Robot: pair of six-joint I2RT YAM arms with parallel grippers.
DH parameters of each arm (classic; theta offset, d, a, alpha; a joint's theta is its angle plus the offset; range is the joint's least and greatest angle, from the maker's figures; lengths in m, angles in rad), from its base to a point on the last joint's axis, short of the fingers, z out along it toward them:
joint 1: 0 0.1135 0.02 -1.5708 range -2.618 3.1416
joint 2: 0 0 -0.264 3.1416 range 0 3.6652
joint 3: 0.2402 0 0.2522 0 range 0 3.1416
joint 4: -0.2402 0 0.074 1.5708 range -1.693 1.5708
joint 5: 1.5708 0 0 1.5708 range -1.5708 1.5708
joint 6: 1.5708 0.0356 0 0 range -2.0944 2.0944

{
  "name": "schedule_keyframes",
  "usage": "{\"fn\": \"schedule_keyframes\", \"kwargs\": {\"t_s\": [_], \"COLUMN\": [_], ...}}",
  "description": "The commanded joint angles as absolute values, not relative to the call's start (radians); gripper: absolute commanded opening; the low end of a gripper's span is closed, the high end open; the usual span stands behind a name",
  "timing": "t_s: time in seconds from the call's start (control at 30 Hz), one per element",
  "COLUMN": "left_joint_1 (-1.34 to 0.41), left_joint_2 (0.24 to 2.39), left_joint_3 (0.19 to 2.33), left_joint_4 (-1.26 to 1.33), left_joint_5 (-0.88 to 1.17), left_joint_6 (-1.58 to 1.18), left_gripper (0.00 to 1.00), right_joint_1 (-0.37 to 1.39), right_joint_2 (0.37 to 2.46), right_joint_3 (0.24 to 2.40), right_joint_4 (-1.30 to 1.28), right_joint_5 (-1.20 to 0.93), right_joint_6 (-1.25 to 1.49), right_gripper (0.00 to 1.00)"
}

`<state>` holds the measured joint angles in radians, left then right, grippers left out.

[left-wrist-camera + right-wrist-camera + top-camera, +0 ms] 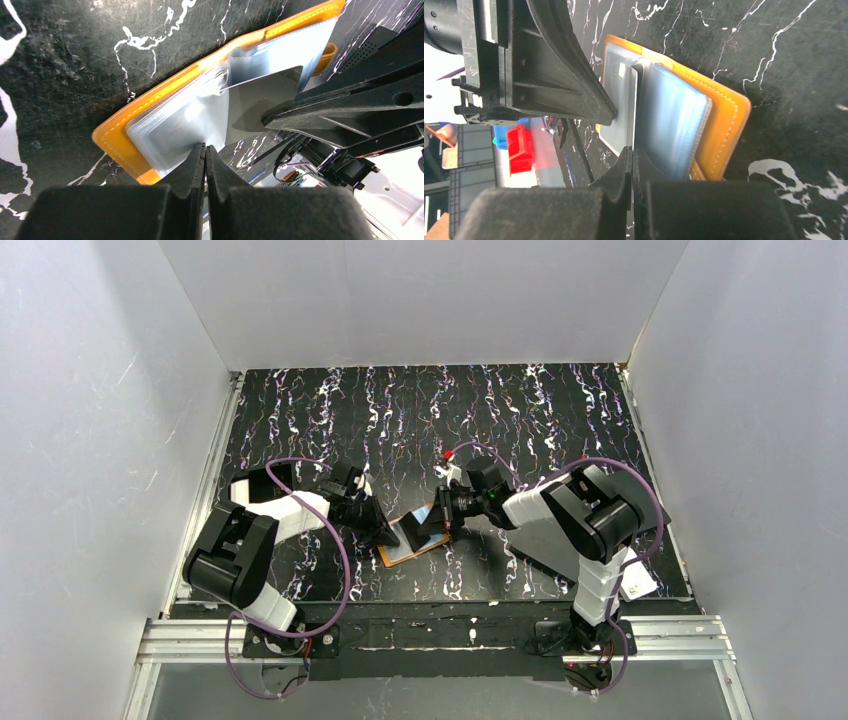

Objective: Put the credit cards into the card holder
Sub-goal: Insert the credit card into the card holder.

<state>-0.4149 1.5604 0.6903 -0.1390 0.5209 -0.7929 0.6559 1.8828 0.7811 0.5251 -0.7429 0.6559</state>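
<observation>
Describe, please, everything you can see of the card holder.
The card holder is a small orange wallet with pale stitching, lying open and flat on the table. Clear grey-blue sleeves fan inside. The left gripper, shut, touches a sleeve near its edge; a grey card, pinched by the right gripper, is partly between the sleeves.

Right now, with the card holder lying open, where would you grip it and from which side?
Probably the card holder by its orange border, where it sticks out past the sleeves: come in low from that outer side. That edge is free; the left gripper and right gripper, shut on the card, crowd the other.
</observation>
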Motion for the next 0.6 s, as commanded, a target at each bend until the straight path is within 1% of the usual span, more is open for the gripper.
{"fn": "schedule_keyframes", "kwargs": {"t_s": [0.0, 0.1, 0.17, 0.3, 0.37, 0.47, 0.57], "left_joint_1": [-0.422, -0.422, -0.422, -0.422, -0.422, -0.423, -0.423], "left_joint_2": [1.560, 1.541, 1.519, 1.475, 1.451, 1.453, 1.483], "left_joint_3": [0.660, 0.664, 0.678, 0.697, 0.694, 0.684, 0.661], "left_joint_4": [-0.181, -0.196, -0.224, -0.260, -0.258, -0.258, -0.259], "left_joint_5": [0.483, 0.485, 0.481, 0.513, 0.527, 0.532, 0.525], "left_joint_6": [-0.772, -0.769, -0.764, -0.764, -0.768, -0.765, -0.754], "left_gripper": [0.00, 0.00, 0.03, 0.18, 0.22, 0.22, 0.15], "right_joint_1": [0.674, 0.674, 0.673, 0.673, 0.673, 0.673, 0.672], "right_joint_2": [1.921, 1.907, 1.897, 1.902, 1.905, 1.911, 1.911], "right_joint_3": [0.761, 0.761, 0.761, 0.760, 0.757, 0.757, 0.764], "right_joint_4": [0.677, 0.649, 0.614, 0.593, 0.604, 0.621, 0.619], "right_joint_5": [-0.747, -0.723, -0.707, -0.693, -0.691, -0.689, -0.687], "right_joint_6": [0.726, 0.719, 0.703, 0.694, 0.700, 0.717, 0.720], "right_gripper": [0.01, 0.01, 0.01, 0.01, 0.01, 0.01, 0.01]}}
